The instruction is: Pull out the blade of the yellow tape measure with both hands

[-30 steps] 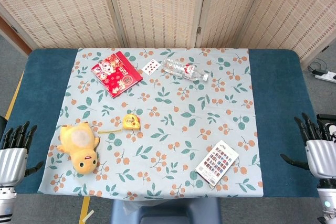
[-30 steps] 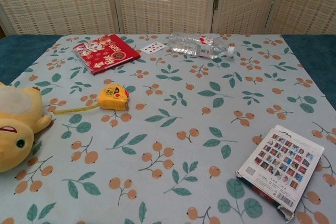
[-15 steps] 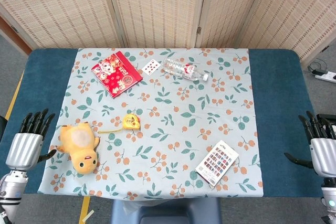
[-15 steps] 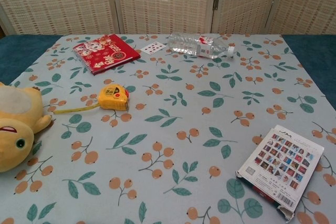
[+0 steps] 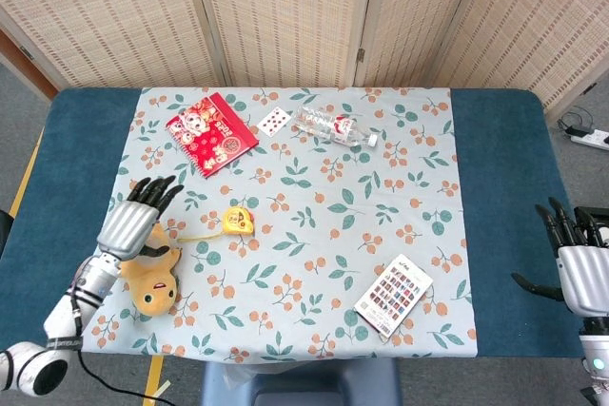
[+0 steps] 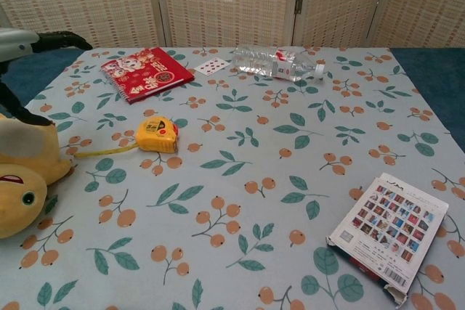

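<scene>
Left hand now over plush.

**Yellow tape measure lay on the worktop, left of centre**

The yellow tape measure was a small, squarish case with a label on its upper face, lying flat on the leaf-and-berry patterned cloth. It sat left of the cloth's centre, about midway between the near and far edges. A short length of its yellow blade was already out, running flat along the cloth to the left of the case and slightly nearer. Nothing touched the case.
</scene>
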You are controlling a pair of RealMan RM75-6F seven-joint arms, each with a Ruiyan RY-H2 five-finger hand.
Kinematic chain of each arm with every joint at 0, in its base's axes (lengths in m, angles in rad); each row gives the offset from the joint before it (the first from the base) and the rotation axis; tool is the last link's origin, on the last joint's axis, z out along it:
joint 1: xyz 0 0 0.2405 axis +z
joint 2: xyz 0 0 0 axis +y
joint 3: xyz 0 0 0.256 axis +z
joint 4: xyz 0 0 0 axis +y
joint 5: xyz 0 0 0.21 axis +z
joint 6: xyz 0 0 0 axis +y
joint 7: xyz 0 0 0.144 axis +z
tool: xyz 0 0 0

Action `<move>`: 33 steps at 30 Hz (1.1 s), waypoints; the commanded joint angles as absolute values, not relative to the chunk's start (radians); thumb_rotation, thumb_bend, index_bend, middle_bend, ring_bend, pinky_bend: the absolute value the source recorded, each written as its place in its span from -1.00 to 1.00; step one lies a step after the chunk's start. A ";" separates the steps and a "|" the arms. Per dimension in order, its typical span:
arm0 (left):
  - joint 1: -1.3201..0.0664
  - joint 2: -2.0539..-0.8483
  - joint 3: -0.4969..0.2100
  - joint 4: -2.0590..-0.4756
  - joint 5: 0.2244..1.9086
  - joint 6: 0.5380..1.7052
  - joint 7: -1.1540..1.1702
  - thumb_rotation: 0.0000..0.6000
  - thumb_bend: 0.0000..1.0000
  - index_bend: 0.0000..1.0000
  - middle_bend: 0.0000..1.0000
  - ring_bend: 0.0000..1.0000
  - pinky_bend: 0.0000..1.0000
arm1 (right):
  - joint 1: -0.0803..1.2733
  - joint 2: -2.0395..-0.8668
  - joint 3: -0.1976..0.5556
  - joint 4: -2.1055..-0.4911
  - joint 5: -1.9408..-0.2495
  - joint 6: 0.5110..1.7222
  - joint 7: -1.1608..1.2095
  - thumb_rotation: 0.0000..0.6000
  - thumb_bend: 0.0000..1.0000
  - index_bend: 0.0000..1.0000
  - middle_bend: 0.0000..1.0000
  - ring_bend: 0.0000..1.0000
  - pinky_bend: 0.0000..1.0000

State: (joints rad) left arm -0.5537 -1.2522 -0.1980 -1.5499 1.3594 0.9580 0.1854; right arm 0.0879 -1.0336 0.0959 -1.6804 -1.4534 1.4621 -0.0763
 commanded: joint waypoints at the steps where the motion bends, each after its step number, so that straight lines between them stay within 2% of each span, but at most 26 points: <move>1: -0.636 -1.337 -0.213 -1.466 1.263 0.855 0.230 1.00 -0.74 -0.80 -0.93 -0.86 -1.00 | 0.089 -1.031 0.098 -1.683 -1.456 1.465 -0.078 0.61 -0.78 -1.00 -0.91 -0.59 -0.92; 7: -0.710 -1.451 -0.215 -1.362 1.133 0.777 0.301 1.00 -0.74 -0.80 -0.90 -0.80 -1.00 | 0.087 -1.052 0.099 -1.657 -1.480 1.491 -0.059 0.61 -0.78 -0.98 -0.84 -0.53 -0.84; 14: -0.773 -1.549 -0.213 -1.272 1.016 0.738 0.368 1.00 -0.74 -0.77 -0.87 -0.75 -1.00 | 0.086 -1.065 0.096 -1.634 -1.491 1.499 -0.044 0.62 -0.78 -0.93 -0.80 -0.51 -0.84; 22: -0.820 -1.602 -0.221 -1.238 0.944 0.733 0.389 1.00 -0.62 -0.64 -0.73 -0.64 -1.00 | 0.085 -1.071 0.095 -1.621 -1.493 1.502 -0.031 0.64 -0.78 -0.92 -0.79 -0.49 -0.84; 33: -0.877 -1.664 -0.230 -1.192 0.878 0.734 0.402 1.00 -0.53 -0.56 -0.62 -0.55 -1.00 | 0.076 -1.074 0.093 -1.605 -1.489 1.510 -0.014 0.68 -0.78 -0.89 -0.77 -0.48 -0.84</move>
